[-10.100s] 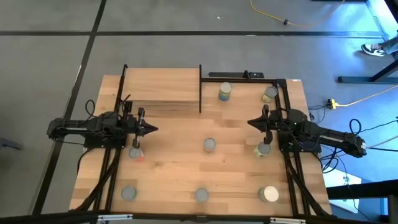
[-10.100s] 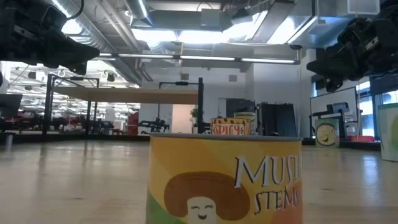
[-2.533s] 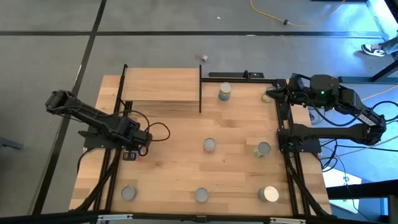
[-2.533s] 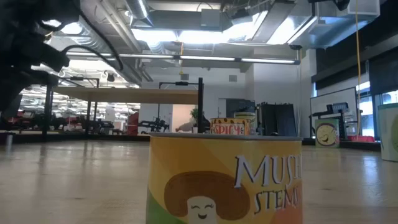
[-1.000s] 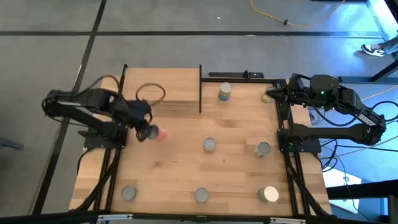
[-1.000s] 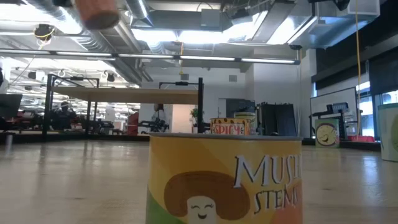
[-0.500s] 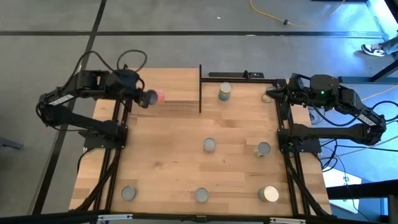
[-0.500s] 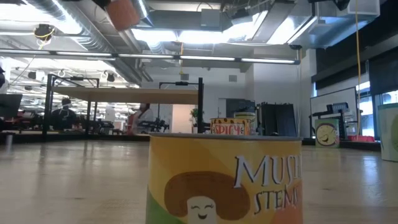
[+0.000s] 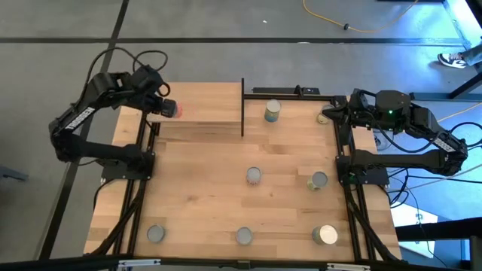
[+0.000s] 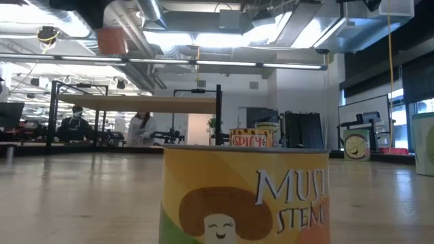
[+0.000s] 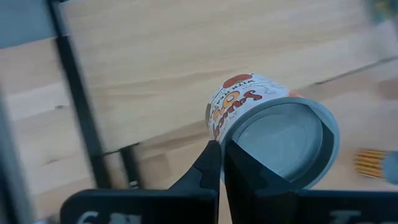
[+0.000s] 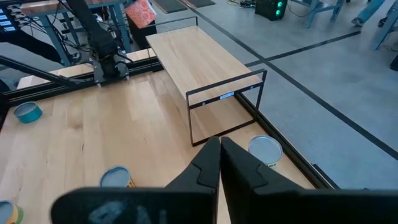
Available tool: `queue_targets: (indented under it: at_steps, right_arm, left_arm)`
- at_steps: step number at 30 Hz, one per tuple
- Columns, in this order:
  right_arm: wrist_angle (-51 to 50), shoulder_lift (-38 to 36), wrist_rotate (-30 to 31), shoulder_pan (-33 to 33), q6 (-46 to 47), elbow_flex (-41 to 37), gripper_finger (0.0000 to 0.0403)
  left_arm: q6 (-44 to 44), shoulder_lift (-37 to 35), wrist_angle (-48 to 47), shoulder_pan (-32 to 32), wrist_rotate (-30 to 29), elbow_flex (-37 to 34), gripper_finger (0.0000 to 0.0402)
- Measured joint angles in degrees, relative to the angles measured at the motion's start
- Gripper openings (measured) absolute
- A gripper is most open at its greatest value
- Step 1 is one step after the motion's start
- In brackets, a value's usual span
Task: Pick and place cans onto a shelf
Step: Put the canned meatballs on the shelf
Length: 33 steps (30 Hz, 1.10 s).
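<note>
Can (image 9: 172,110) with pink label held by its rim in left gripper (image 9: 160,108) jaws, above shelf (image 9: 203,102) at 10 o'clock, likely for placing. Right gripper (image 12: 220,152) parked at 2 o'clock, jaws closed, empty.

Wooden table (image 9: 211,188) with shelf (image 9: 197,103) and scattered cans (image 9: 254,176).

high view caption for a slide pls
Left gripper holds a red can over the shelf edge; right gripper waits.
</note>
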Motion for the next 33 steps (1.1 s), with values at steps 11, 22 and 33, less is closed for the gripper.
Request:
queue_targets:
  at_steps: [11, 22, 33]
  right_arm:
    - [0.0, 0.0, 0.0, 0.0, 0.0, 0.0, 0.0016]
    - [0.0, 0.0, 0.0, 0.0, 0.0, 0.0, 0.0016]
    - [0.0, 0.0, 0.0, 0.0, 0.0, 0.0, 0.0016]
  left_arm:
    - [12.8, 6.5, -0.4, 12.0, 1.5, 0.0, 0.0000]
    - [22.7, 13.0, -1.5, 20.2, 4.1, 0.0, 0.0000]
    - [25.3, 14.4, -1.5, 24.0, 4.7, 0.0, 0.0000]
